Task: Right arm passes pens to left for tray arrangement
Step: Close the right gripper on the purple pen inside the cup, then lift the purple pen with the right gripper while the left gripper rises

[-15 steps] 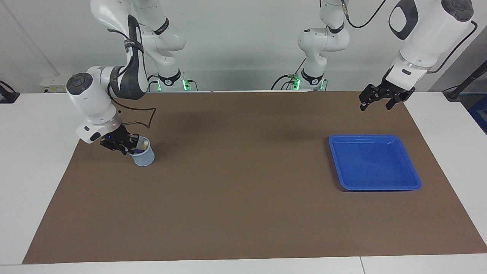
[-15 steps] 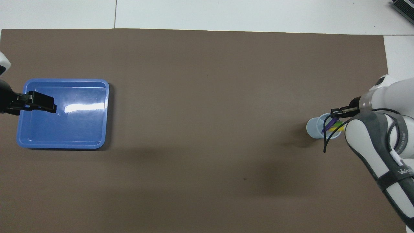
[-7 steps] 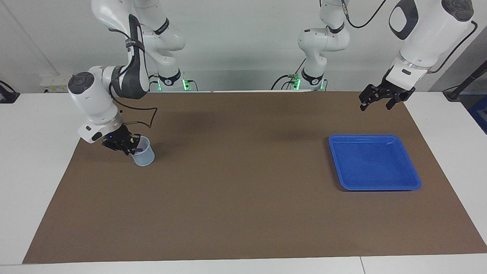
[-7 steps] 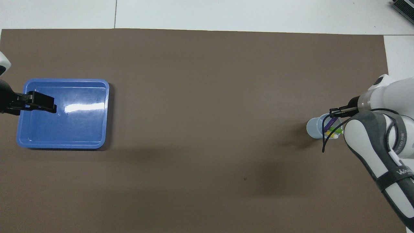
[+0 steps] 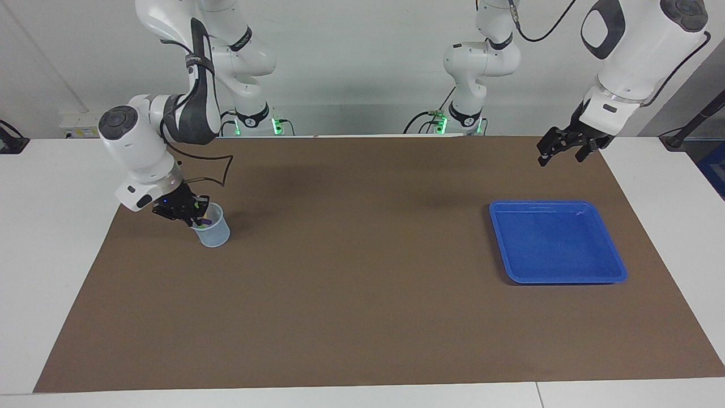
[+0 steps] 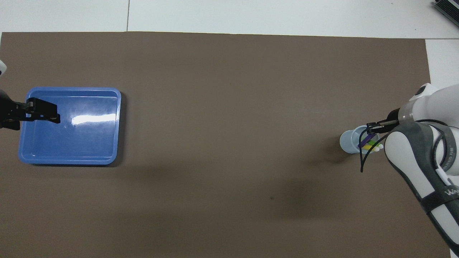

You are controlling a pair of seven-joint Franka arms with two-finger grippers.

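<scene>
The pens stand in a small translucent cup (image 5: 215,232) at the right arm's end of the mat. Purple (image 6: 365,142), yellow (image 6: 371,147) and green (image 6: 373,143) shafts show above its rim. My right gripper (image 5: 191,212), with a blue light on its wrist, is at the cup's mouth. It is shut among the pen tops, and I cannot tell which pen it grips. The blue tray (image 5: 558,276) lies at the left arm's end with nothing in it. My left gripper (image 5: 562,155) hangs open high over that end, holding nothing.
A brown mat (image 5: 362,294) covers most of the white table (image 5: 45,272). The arms' bases stand along the robots' edge. A loose black cable (image 5: 212,170) loops from the right arm's wrist above the cup.
The right gripper has lifted a little at the cup's mouth, and the pens have shifted inside. The left gripper has drifted slightly toward the table's end.
</scene>
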